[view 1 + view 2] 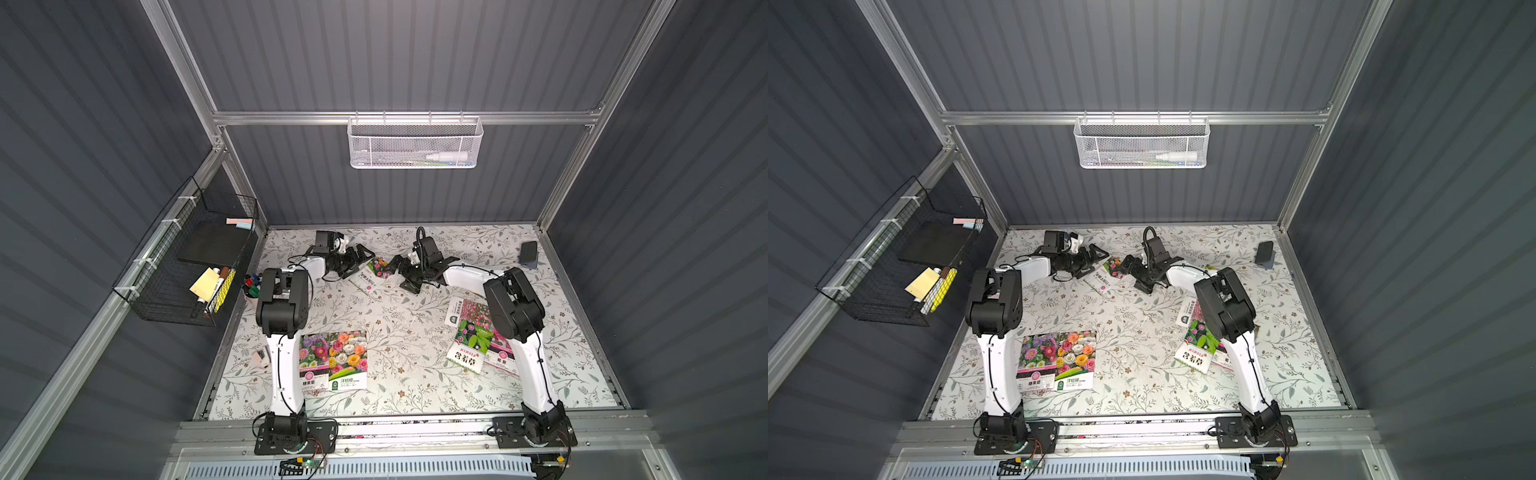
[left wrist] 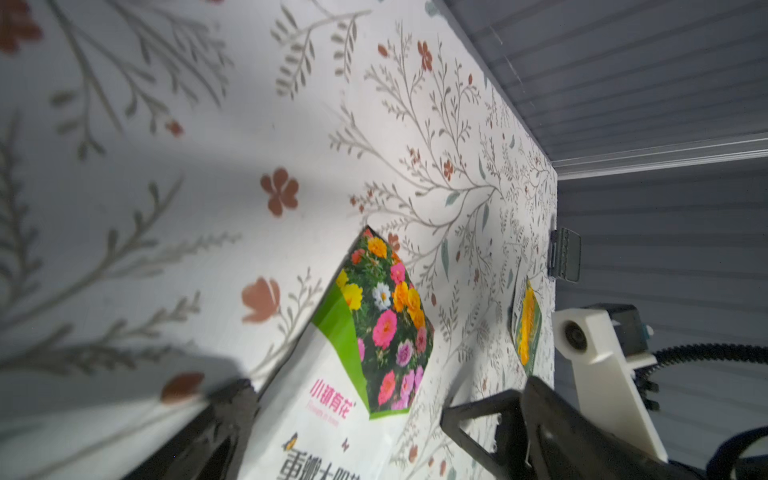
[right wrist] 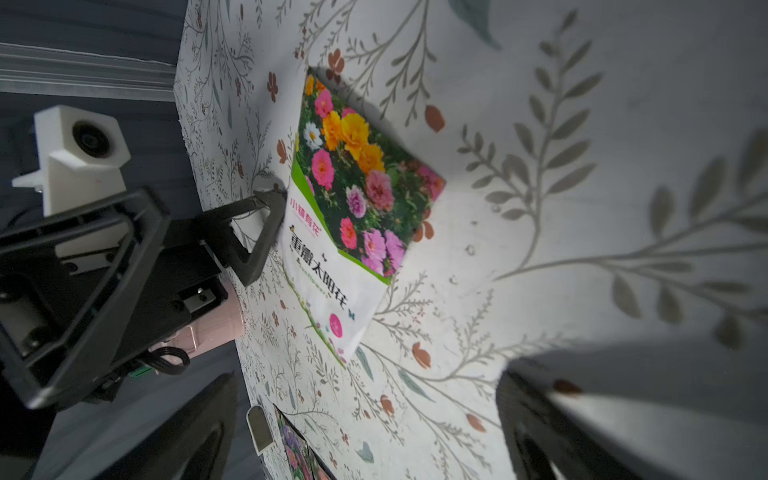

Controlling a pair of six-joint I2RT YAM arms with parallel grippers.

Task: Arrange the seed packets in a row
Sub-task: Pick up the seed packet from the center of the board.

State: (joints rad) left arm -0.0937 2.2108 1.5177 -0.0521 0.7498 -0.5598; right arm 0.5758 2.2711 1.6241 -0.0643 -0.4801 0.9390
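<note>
While the left gripper (image 1: 365,255) and the right gripper (image 1: 394,266) both stood with jaws spread wide, gripping nothing, one seed packet (image 1: 371,276) lay flat between them at the far middle of the table (image 1: 415,374). Its long axis ran diagonally: photo end far-right, label end near-left, toward the left gripper.

You're looking into a booth with dark grey ribbed walls (image 1: 395,62) held in an aluminium frame (image 1: 407,117). A white mesh basket (image 1: 374,145) hangs from the back rail and a black wire basket (image 1: 166,307) from a side wall. The tabletop (image 1: 415,374) wears a pale covering printed with leafy sprigs, evenly lit.
</note>
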